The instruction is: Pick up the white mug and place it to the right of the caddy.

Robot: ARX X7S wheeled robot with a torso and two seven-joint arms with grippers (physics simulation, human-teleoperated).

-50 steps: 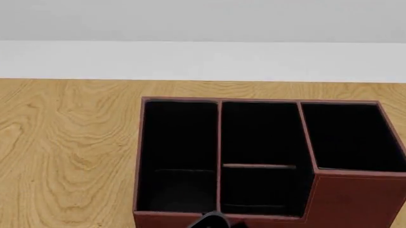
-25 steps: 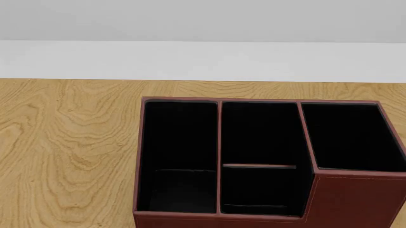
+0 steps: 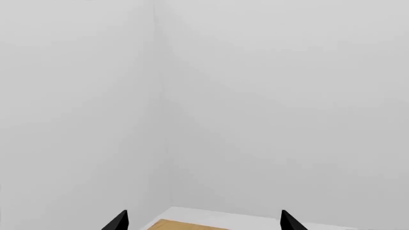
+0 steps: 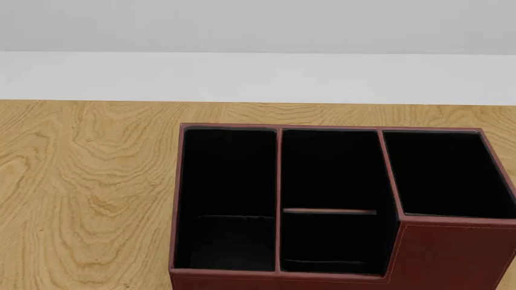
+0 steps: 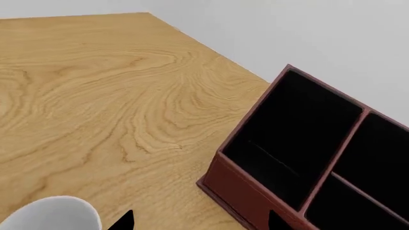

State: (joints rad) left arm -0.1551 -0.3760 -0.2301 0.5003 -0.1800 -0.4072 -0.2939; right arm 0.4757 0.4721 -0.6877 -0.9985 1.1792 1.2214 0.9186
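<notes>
Reaching toward the white mug (image 5: 54, 213) is the step I judge to be in hand: from my right wrist camera its glossy rim shows on the wooden table (image 5: 96, 86), on the bare side of the caddy (image 5: 307, 153), near it but not touching, just beside one tip of my right gripper (image 5: 198, 221). That gripper's two dark fingertips (image 5: 122, 220) stand well apart with nothing between them, so it is open and empty. The mug lies off to one side of the gap rather than inside it. The handle is out of sight, so I cannot tell which way it points. From my head camera only the caddy (image 4: 339, 205) shows, reddish-brown with black-lined compartments and its taller section on its right; neither the mug nor my arms appear there. My left gripper (image 3: 201, 221) faces a blank wall corner, its tips spread and holding nothing. Next, I think, I must shift my right gripper across until the mug's wall sits between the fingers, lower, then close. After that comes a carry over to the caddy's right side.
</notes>
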